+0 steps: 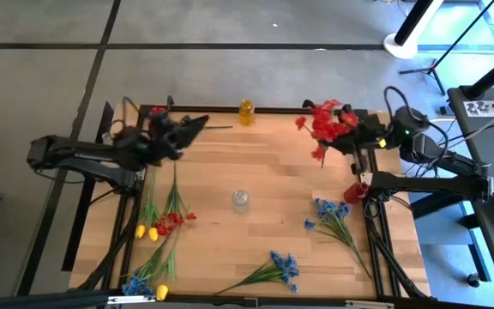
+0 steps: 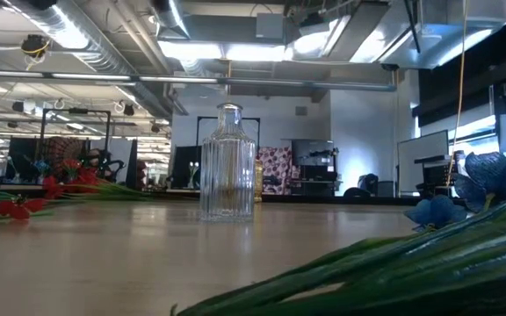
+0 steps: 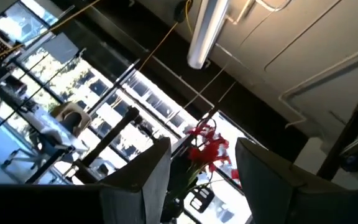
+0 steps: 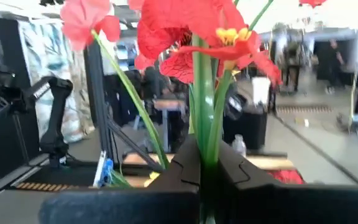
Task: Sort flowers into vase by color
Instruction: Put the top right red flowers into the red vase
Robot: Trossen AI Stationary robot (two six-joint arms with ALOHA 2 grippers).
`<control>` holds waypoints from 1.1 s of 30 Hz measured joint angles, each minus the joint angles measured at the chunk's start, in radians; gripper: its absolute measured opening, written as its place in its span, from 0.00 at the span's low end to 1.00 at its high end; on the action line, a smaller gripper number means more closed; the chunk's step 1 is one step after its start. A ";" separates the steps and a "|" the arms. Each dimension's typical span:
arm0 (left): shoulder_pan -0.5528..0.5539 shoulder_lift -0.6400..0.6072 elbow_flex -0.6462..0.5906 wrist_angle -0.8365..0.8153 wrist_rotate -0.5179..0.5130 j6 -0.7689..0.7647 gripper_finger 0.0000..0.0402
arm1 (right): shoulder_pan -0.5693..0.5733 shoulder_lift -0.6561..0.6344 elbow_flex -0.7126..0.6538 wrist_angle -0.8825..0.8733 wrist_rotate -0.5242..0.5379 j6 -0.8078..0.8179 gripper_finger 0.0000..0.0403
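My right gripper (image 1: 352, 137) is raised over the table's far right part, shut on a red-blossomed sprig (image 1: 324, 124). My left gripper (image 1: 194, 127) hovers near the far left corner, tipped upward and open, touching nothing. In its wrist view the open fingers frame the distant red sprig (image 3: 207, 149). A clear glass vase (image 1: 240, 199) stands at the table's middle and shows in the low view (image 2: 228, 167). More sprigs lie flat on the table: red (image 1: 170, 221) and yellow (image 1: 144, 232) on the left, blue (image 1: 331, 213) on the right, blue (image 1: 281, 266) near the front edge. My right gripper pinches the red sprig's green stems (image 4: 205, 146) between its two fingers (image 4: 241, 171), just below the blossoms. The fingers reach in from the table's right. The sprig is lifted clear of the table, its red blossoms (image 4: 194, 28) standing out beyond the fingertips.
A small yellow vase (image 1: 246, 112) stands at the far edge, and a red vase (image 1: 356, 190) at the right edge under my right arm. Blue and yellow sprigs (image 1: 140, 283) lie at the near left corner. Bare wood shows between the glass vase and the far edge.
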 joint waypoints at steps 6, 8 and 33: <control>-0.091 0.189 0.140 0.003 -0.008 0.013 0.44 | 0.000 -0.116 -0.124 0.079 -0.068 -0.003 0.02; -0.130 0.259 0.189 0.024 -0.035 0.016 0.44 | 0.000 -0.154 -0.171 0.086 -0.094 0.013 0.01; -0.195 0.964 0.785 0.001 -0.206 0.173 0.44 | -0.001 -0.669 -0.122 -0.767 0.159 -0.066 0.02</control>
